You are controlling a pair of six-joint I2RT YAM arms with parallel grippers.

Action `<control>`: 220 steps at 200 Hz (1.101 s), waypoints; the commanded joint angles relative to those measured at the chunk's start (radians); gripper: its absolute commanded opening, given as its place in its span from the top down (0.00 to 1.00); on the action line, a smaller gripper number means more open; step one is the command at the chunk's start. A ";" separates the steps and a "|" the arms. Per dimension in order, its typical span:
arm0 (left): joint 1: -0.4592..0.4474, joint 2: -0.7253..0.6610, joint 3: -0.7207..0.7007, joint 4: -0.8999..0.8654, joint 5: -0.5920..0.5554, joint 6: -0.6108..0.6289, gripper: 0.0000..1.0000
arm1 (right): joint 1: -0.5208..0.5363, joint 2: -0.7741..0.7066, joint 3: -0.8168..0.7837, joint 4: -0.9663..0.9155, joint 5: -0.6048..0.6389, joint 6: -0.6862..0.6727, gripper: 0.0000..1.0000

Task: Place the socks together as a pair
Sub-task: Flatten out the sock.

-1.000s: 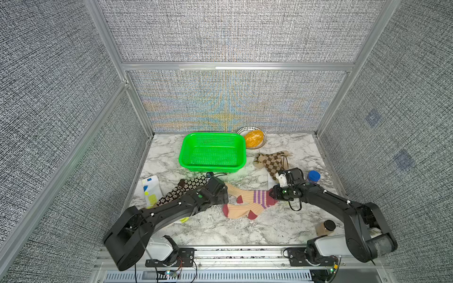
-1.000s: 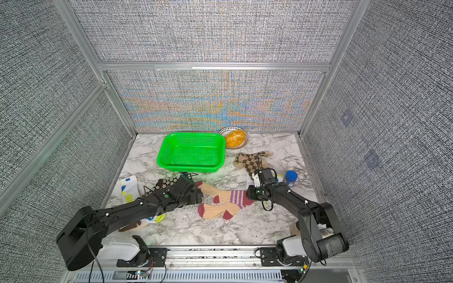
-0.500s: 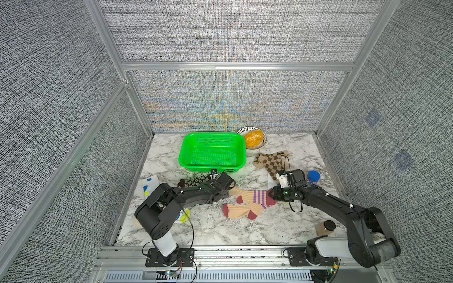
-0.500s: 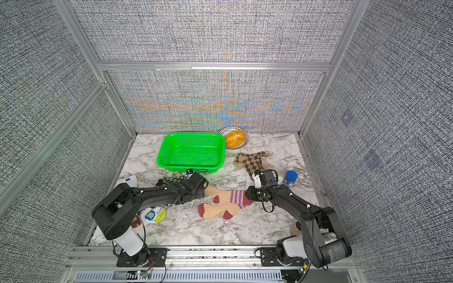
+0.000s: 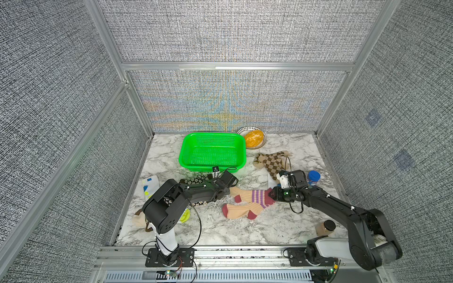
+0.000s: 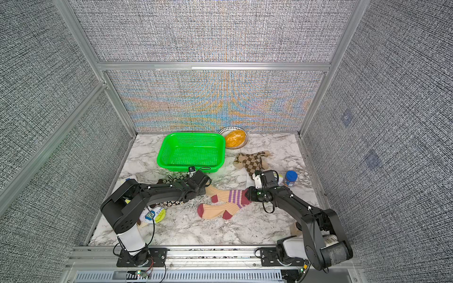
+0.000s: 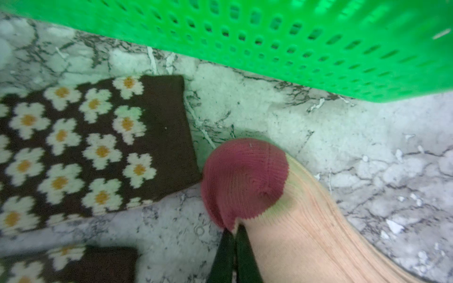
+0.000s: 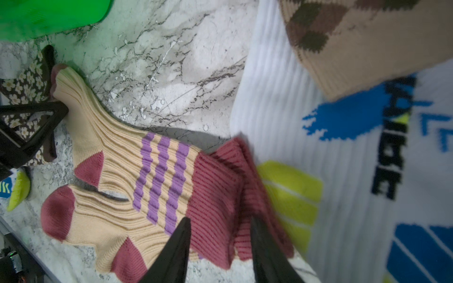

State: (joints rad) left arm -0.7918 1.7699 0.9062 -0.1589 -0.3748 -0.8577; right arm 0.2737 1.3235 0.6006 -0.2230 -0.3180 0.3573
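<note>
Two peach purple-striped socks lie mid-table, one (image 5: 247, 194) just behind the other (image 5: 241, 210), their maroon cuffs overlapping at the right. My left gripper (image 7: 234, 231) is shut, pinching the rear sock's edge beside its maroon toe (image 7: 245, 176); in a top view it (image 5: 230, 190) sits at that toe. My right gripper (image 8: 220, 241) is open, its fingers astride the stacked maroon cuffs (image 8: 215, 203); in a top view it (image 5: 270, 194) is at the cuff end. Brown cream-flowered socks (image 7: 98, 147) lie beside and under the left arm.
A green basket (image 5: 212, 152) stands just behind the left gripper, with a bowl (image 5: 253, 138) at its back right. Tan diamond-check socks (image 5: 272, 161), a white patched sock (image 8: 367, 159) and a blue-lidded jar (image 5: 313, 177) surround the right arm. Another white sock (image 5: 149, 186) lies left; a brown jar (image 5: 326, 226) is front right.
My left gripper has closed onto the rear striped sock at its toe, and the left arm's elbow has swung inward. The right gripper has stayed at the cuffs.
</note>
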 commanded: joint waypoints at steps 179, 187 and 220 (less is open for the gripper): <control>-0.089 -0.231 -0.062 -0.010 0.103 0.048 0.96 | 0.012 0.046 0.000 0.038 -0.041 0.008 1.00; -0.090 -0.242 -0.063 -0.017 0.105 0.049 0.96 | 0.012 0.039 0.004 0.035 -0.041 0.010 1.00; -0.107 -0.342 -0.072 -0.057 0.116 0.061 0.96 | 0.019 -0.050 0.029 -0.007 -0.033 0.014 1.00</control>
State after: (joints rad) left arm -0.8883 1.4891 0.8360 -0.1780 -0.2768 -0.8154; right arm 0.2882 1.3239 0.6067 -0.1974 -0.3477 0.3717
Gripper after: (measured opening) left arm 0.058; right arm 0.057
